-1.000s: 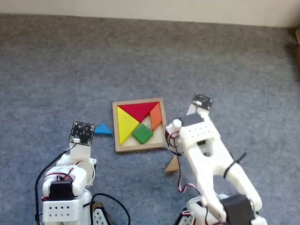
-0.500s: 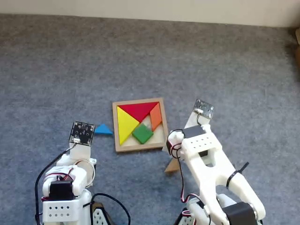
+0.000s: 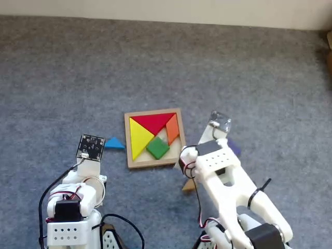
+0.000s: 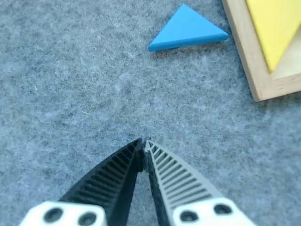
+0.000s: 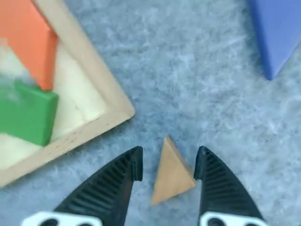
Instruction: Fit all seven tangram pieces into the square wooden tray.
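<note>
The right jaws are open and sit low over the grey table (image 3: 78, 67), with the tan triangle (image 5: 171, 174) lying flat between them. One corner of it is close against one jaw; whether they touch cannot be told. Just past the jaw tips is a corner of the tray (image 5: 102, 82). Inside that corner the tray floor is bare. Deeper in sits the green square (image 5: 26, 113), and the orange piece (image 5: 28, 42) is right beyond it. Farther ahead and off to the other side of the jaws, the indigo piece (image 5: 277, 33) lies on the table, well apart from the tray.

The left jaws are closed, tips together and holding nothing, above bare table. Ahead of them lies the blue triangle (image 4: 188, 30), flat on the table. One of its points reaches nearly to the tray's outer rim. Inside that rim lies the yellow triangle (image 4: 277, 28).

From above, the tray holds four pieces. These are the yellow triangle, the green square, the orange piece and, farthest from both arms, the red triangle (image 3: 153, 123).
</note>
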`<state>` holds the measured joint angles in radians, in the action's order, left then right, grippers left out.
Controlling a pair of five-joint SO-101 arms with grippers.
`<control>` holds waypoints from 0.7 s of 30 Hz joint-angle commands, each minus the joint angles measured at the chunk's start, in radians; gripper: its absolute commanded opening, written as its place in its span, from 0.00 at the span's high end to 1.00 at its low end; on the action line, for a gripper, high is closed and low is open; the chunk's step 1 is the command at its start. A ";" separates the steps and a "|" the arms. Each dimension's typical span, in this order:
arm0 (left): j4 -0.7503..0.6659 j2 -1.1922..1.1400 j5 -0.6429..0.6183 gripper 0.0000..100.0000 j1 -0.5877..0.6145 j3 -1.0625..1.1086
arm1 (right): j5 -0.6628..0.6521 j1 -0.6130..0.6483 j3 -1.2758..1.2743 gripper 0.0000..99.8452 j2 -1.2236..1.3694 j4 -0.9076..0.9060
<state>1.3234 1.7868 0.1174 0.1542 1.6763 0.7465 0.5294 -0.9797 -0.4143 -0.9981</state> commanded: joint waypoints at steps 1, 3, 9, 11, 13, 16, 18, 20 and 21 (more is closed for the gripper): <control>0.003 0.041 -0.009 0.96 0.010 0.021 | 0.006 0.030 -0.042 0.82 -0.039 0.033; 0.003 0.041 -0.009 0.96 0.010 0.021 | 0.006 0.028 -0.064 0.82 -0.039 0.067; 0.003 0.041 -0.009 0.96 0.010 0.021 | 0.008 0.027 -0.090 0.82 -0.039 0.094; 0.003 0.041 -0.009 0.96 0.010 0.021 | 0.008 0.027 -0.090 0.82 -0.039 0.094; 0.003 0.041 -0.009 0.96 0.010 0.021 | 0.009 0.028 -0.090 0.82 -0.039 0.094; 0.003 0.041 -0.009 0.96 0.010 0.021 | 0.009 0.028 -0.090 0.82 -0.001 0.094; 0.003 0.041 -0.009 0.96 0.010 0.021 | 0.008 0.030 -0.082 0.82 0.056 0.093; 0.003 0.041 -0.009 0.96 0.010 0.021 | 0.009 0.028 -0.081 0.82 0.113 0.088; 0.003 0.041 -0.009 0.96 0.010 0.021 | 0.009 0.028 -0.081 0.82 0.136 0.087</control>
<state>1.3234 1.7868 0.1174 0.1542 1.6763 0.7465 0.5447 -1.0595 -0.3560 -0.9291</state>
